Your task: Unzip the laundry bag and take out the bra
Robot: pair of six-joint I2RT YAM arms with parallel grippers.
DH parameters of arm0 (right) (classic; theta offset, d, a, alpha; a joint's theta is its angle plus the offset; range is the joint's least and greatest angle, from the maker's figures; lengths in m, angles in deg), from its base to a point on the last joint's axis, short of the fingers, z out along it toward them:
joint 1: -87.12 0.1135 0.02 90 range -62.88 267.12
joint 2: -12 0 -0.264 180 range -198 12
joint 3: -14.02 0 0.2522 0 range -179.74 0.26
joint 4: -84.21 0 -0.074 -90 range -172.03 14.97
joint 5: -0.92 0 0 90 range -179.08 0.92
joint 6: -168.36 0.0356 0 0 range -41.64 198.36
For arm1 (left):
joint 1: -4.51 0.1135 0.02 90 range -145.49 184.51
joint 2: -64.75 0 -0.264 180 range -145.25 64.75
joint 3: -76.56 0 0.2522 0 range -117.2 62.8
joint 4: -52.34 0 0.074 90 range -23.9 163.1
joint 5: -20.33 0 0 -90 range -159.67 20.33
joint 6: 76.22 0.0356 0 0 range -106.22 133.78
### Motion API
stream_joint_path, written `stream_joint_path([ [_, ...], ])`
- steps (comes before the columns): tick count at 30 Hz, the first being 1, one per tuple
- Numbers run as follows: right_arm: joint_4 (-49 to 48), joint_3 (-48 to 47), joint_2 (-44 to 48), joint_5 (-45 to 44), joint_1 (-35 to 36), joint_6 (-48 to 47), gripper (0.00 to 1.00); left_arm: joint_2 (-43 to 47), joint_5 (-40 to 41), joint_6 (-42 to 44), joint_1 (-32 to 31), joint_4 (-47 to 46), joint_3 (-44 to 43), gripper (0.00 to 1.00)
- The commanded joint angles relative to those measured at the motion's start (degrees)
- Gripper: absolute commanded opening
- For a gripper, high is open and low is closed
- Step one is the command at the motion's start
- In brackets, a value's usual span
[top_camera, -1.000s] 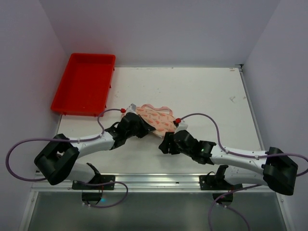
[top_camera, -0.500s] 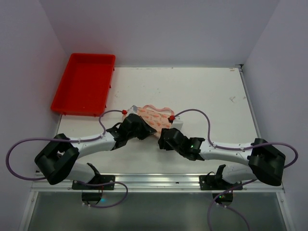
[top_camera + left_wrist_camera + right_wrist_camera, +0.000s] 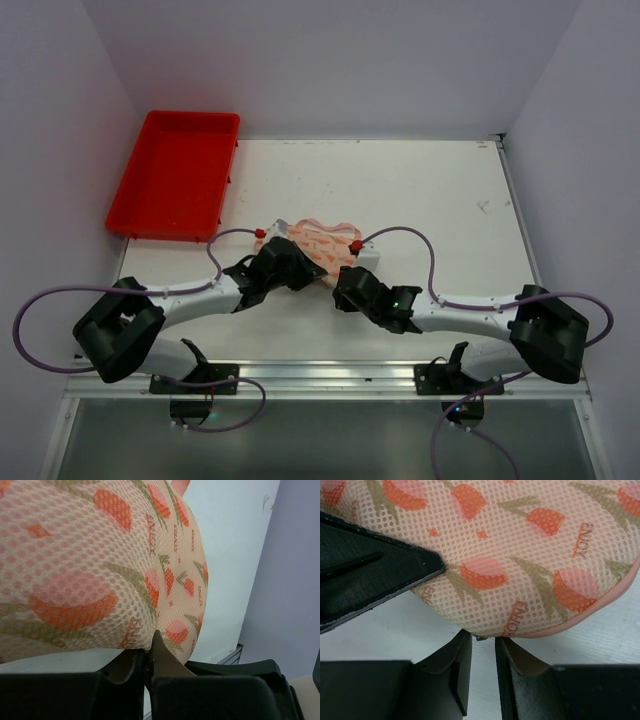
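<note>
Top view: laundry bag [image 3: 322, 242] lies on the white table [image 3: 430, 200] with its near edge raised, nearer the arms than the red tray [image 3: 175, 180] and off its near right corner, well apart from it. Left gripper [image 3: 303, 267] is at the bag's near edge on the tray-facing side. Right gripper [image 3: 340, 278] is at the same near edge on the side away from the tray. The two are close together.

Left wrist view: cream-pink mesh with orange-red print fills most of the frame. The fingers [image 3: 165, 662] are pressed together, tips right at the bag's lower edge. Can't tell if any fabric is caught.

Right wrist view: the fingers [image 3: 459, 655] stand slightly apart with a narrow gap, just below the bag's pink trim. A small grey tab [image 3: 480, 638] at the trim sits at the mouth of the gap, not clamped. The left gripper's black body lies against the bag.
</note>
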Motion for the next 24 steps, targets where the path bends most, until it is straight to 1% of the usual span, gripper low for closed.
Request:
stream_joint_path([
  [1,-3.97,-0.6,-0.74,-3.97,0.21,1.33,0.27,-0.43,1.23,-1.11,-1.2,-2.12,-2.26,0.0],
  [5,-3.89,-0.51,-0.39,-4.32,0.3,1.42,0.2,-0.69,1.06,-1.28,-1.29,-2.48,-2.35,0.0],
  [6,-3.45,-0.59,-0.31,-4.67,0.3,1.51,0.15,-0.69,1.06,-1.11,-1.37,-2.48,-2.35,0.0],
  [7,-3.01,-0.68,0.04,-4.85,0.21,1.77,0.08,-0.61,1.23,-1.11,-1.29,-2.39,-2.26,0.0],
  [9,-3.01,-0.51,0.57,-5.11,0.21,2.21,0.0,-0.43,1.49,-0.85,-1.37,-2.13,-2.17,0.0],
  [14,1.2,0.55,2.59,-5.9,0.21,3.35,0.0,-0.34,2.2,1.7,-1.29,-0.46,-2.26,0.0],
  [17,4.19,2.56,6.1,-6.26,0.12,3.0,0.0,0.45,3.34,5.21,-0.94,1.56,-1.91,0.0],
  [18,4.2,3.87,8.46,-5.91,-0.05,0.91,0.0,0.54,3.52,7.83,-0.59,1.39,-1.73,0.0],
  [20,6.12,4.85,10.76,-3.54,-0.93,-0.86,0.0,0.36,3.17,10.22,0.03,1.22,-0.59,0.0],
  [21,7.0,5.64,12.95,-2.4,-2.76,-2.26,0.0,0.27,2.64,12.23,0.82,0.0,0.8,0.0],
  [22,7.97,5.82,14.27,0.22,-3.82,-2.88,0.0,0.36,0.55,13.38,1.43,-0.71,1.43,0.0],
  [24,9.73,6.87,17.17,1.73,-6.45,-5.16,0.0,0.45,-1.13,15.76,3.28,-0.63,3.09,0.0],
])
